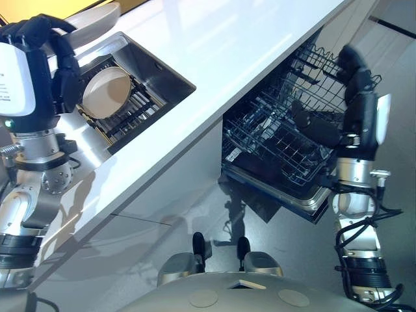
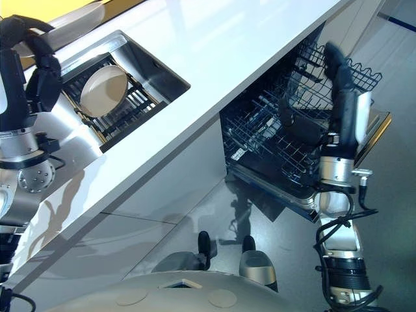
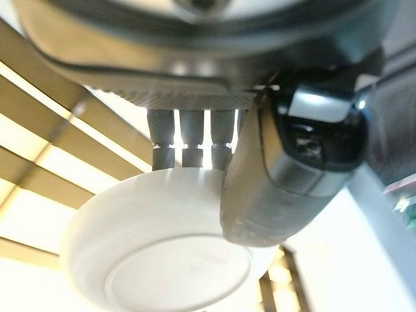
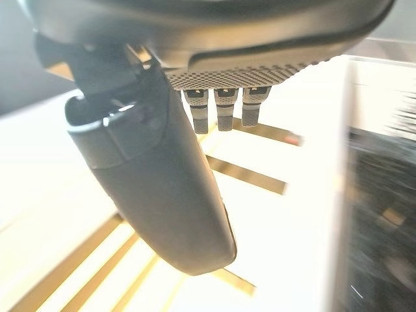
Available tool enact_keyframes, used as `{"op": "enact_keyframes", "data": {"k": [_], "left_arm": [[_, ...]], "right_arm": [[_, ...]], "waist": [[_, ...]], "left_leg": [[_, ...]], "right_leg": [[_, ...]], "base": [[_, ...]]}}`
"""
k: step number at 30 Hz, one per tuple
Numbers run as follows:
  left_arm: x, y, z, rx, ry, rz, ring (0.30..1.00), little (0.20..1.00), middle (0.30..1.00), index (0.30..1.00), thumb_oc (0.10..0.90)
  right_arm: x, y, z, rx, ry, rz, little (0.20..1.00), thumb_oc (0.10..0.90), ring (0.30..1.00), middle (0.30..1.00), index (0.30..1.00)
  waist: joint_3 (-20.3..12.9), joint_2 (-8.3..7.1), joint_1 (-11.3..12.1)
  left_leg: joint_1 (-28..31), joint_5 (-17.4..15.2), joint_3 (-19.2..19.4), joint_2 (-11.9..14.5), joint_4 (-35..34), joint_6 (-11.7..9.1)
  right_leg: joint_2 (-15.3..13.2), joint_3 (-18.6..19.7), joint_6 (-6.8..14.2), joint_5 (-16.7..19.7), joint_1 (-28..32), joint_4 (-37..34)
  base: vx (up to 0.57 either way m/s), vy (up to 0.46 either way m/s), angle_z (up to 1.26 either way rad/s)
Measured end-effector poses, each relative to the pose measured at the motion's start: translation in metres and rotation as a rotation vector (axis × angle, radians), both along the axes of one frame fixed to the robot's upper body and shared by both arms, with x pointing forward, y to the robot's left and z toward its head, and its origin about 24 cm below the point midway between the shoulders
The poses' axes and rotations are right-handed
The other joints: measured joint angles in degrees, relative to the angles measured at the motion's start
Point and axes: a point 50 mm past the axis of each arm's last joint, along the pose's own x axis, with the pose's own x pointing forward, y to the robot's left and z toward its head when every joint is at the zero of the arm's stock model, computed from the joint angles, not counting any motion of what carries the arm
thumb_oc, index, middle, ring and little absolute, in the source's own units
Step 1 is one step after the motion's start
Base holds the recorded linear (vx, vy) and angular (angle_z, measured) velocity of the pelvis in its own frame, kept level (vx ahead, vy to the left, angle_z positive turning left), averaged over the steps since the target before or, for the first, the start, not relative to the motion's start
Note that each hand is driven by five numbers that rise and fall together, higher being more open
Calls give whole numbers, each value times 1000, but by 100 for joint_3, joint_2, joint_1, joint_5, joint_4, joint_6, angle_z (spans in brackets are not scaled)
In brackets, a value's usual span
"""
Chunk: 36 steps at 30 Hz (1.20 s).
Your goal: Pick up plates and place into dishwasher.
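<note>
A white plate (image 1: 97,23) is up at the far left, above the counter, and my left hand (image 1: 39,39) is shut on it. In the left wrist view the plate (image 3: 156,260) shows its underside, pinched between the fingers and the thumb (image 3: 279,195). A second white plate (image 1: 107,91) stands tilted in the dark rack inside the sink (image 1: 162,71). The open dishwasher (image 1: 273,140) is at the right with its wire racks pulled out. In front of those racks my right hand (image 1: 354,71) is raised, open, its fingers straight and holding nothing.
The long white counter (image 1: 227,45) runs diagonally between the sink and the dishwasher. The dishwasher door (image 1: 305,198) hangs open low beside my right arm. Grey floor lies below.
</note>
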Motion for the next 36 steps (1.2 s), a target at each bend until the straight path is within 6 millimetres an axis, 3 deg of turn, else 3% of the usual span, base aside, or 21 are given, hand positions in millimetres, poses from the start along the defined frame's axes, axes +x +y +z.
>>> {"op": "enact_keyframes", "data": {"k": [4, 8, 12, 18, 25, 31, 36], "left_arm": [[3, -16, 1, 13, 39, -107, 300, 200, 300, 300, 100], [11, -29, 8, 50, 69, -174, 300, 200, 300, 300, 100], [19, -45, 14, 81, 88, -254, 300, 200, 300, 300, 100], [26, -65, 7, 133, 177, -338, 300, 200, 300, 300, 100], [29, -76, 2, 184, 244, -394, 300, 200, 300, 300, 100], [30, -81, -3, 206, 289, -415, 300, 200, 300, 300, 100], [29, -82, -4, 219, 300, -429, 300, 200, 300, 300, 100]], "right_arm": [[2, 16, 36, -229, -82, 167, 900, 800, 900, 900, 900], [11, 32, 57, -492, -58, 316, 900, 800, 900, 900, 900], [18, 45, 65, -583, -50, 359, 900, 800, 900, 900, 900], [28, 58, 84, -650, -140, 317, 900, 800, 900, 900, 900], [37, 63, 84, -677, -160, 236, 900, 800, 900, 900, 900], [46, 55, 78, -676, -122, 152, 900, 800, 900, 900, 900], [55, 55, 67, -682, 93, 264, 900, 800, 900, 900, 900]], "waist": [[-39, 45, -19], [-63, 21, 26], [-109, -57, 158], [-154, -138, 275], [-188, -215, 286], [-186, -217, 286], [-183, -222, 273]], "left_leg": [[41, 3, -35, 3, -1, -5], [31, -1, -148, 3, -2, -51], [-4, 44, -221, -8, 0, -13], [-9, 60, -269, -33, 1, 9], [-6, 61, -268, -31, 0, 8], [-5, 65, -266, -32, -1, 11], [-2, 66, -271, -30, -1, 11]], "right_leg": [[15, -12, 0, 0, 56, 0], [13, -114, 0, -1, 91, -1], [10, -177, -12, -8, 92, 0], [-8, -182, -12, -9, 110, -1], [-8, -189, -11, -9, 116, -1], [-9, -188, -11, -9, 121, -2], [-7, -197, -11, -9, 128, -1]], "base": [[-7, -39, 3], [5, -48, 13], [11, -37, 12], [12, -14, 5], [14, -1, 0], [0, 0, 0], [0, 0, 0]]}}
